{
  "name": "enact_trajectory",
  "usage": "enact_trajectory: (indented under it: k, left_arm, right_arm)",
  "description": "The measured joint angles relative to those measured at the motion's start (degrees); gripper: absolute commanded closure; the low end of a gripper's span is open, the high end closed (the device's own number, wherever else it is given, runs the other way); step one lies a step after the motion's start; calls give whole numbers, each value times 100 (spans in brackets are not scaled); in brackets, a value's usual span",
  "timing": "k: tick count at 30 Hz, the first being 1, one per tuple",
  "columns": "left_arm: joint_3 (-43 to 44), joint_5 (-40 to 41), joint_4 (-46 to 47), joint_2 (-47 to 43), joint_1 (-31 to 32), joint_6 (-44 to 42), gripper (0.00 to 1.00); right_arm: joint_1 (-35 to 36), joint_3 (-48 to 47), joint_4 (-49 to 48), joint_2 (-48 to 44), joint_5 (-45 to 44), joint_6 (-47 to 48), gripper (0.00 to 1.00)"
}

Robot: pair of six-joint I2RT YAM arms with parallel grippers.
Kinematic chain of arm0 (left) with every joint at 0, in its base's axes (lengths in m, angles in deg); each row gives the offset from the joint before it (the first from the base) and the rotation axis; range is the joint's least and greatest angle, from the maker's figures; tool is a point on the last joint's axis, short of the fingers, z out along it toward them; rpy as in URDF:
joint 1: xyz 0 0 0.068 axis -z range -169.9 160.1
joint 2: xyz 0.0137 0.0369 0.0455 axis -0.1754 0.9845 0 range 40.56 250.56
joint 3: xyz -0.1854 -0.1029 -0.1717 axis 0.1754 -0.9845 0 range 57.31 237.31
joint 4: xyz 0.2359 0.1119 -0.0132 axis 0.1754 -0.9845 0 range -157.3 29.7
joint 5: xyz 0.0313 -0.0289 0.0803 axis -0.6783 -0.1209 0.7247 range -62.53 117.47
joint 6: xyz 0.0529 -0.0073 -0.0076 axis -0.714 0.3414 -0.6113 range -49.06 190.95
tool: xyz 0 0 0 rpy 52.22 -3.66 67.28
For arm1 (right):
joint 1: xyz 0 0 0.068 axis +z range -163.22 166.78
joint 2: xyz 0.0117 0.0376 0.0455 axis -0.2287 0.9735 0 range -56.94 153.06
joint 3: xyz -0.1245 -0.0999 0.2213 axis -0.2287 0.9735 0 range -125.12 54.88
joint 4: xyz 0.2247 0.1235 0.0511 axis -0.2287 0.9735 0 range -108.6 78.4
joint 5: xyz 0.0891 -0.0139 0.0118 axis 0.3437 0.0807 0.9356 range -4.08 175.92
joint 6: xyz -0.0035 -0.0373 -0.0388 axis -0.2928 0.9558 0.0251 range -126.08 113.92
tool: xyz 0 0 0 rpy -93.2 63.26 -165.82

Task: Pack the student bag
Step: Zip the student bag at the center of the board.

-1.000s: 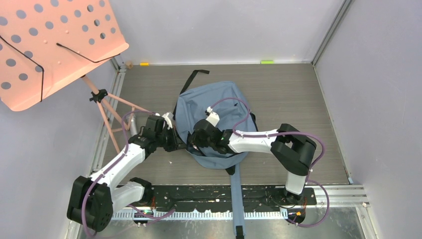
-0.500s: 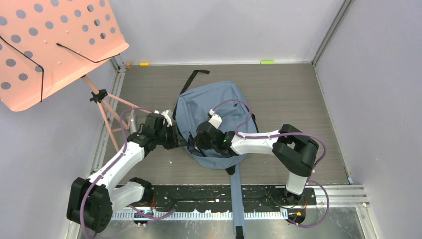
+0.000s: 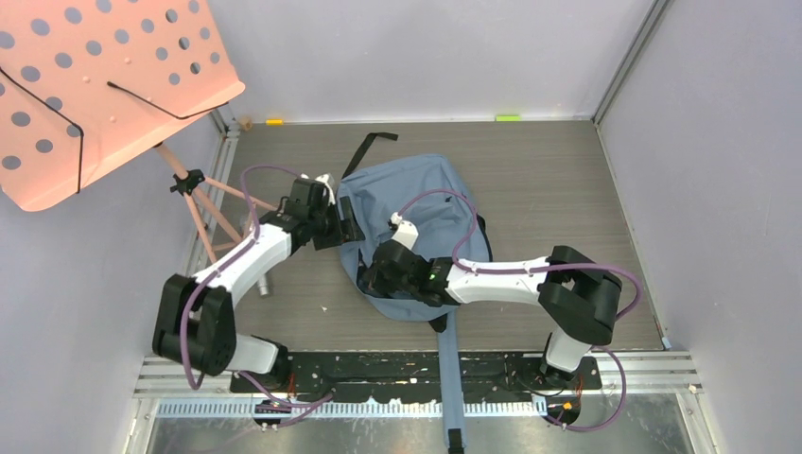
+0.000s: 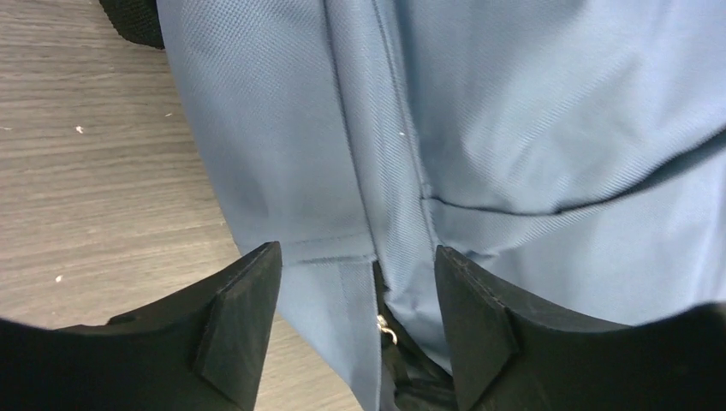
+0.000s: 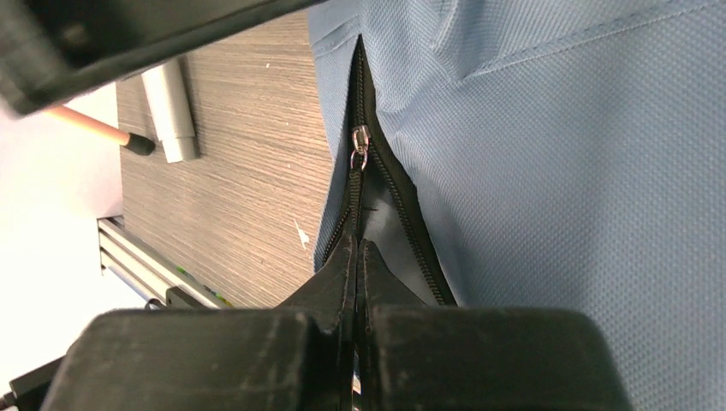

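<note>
The grey-blue student bag (image 3: pixel 430 184) lies flat in the middle of the tabletop (image 3: pixel 558 180). The left gripper (image 4: pixel 358 274) hangs released over its left side, fingers apart above a seam, holding nothing. The right gripper (image 5: pixel 355 257) is clenched tight at the partly open zipper (image 5: pixel 360 145) on the bag's near-left edge.

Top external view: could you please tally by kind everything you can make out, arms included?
student bag: 1
robot arms: 2
pink music stand: 1
tape marks at the far edge: 2
pale cylinder by the left arm: 1
Total: 7
</note>
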Motion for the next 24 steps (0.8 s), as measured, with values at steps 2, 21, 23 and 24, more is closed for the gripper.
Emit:
enact_trajectory:
  k: [2, 21, 23, 24]
  left_arm:
    - [72, 7, 33, 313, 0, -39, 35]
    - [702, 20, 87, 1456, -26, -223, 97]
    - [702, 13, 131, 1456, -26, -229, 100]
    - [702, 15, 136, 1456, -26, -219, 100]
  right_arm:
    - [37, 0, 61, -26, -28, 70, 99]
    - [286, -125, 463, -107, -363, 564, 99]
    - [297, -149, 503, -111, -396, 592, 99]
    - [299, -153, 518, -114, -413, 599, 99]
